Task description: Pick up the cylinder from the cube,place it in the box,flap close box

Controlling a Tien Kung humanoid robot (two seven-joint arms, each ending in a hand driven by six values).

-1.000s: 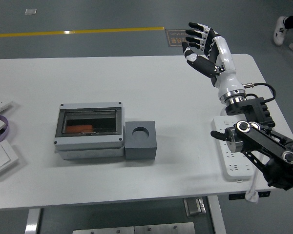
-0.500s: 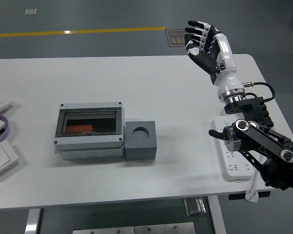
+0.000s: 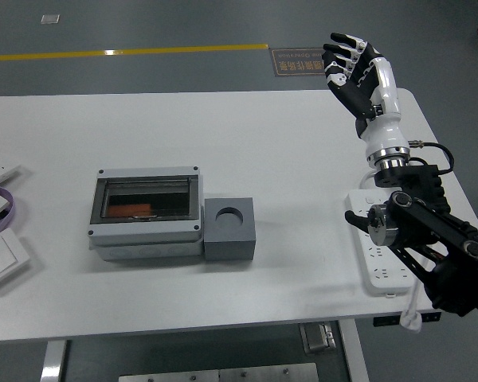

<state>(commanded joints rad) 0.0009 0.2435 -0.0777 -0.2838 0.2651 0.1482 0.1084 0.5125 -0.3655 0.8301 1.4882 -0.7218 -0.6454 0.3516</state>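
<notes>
One hand is in view, my right hand (image 3: pixel 357 70), raised over the table's far right corner with its fingers spread and nothing in them; the cube (image 3: pixel 229 230) shows an empty hole, and an orange shape that I take for the cylinder (image 3: pixel 132 211) lies inside the box (image 3: pixel 146 217) touching it; the see-through flap looks down, so I judge the task finished; the white table (image 3: pixel 223 135) stands on grey floor with a yellow line (image 3: pixel 127 52).
</notes>
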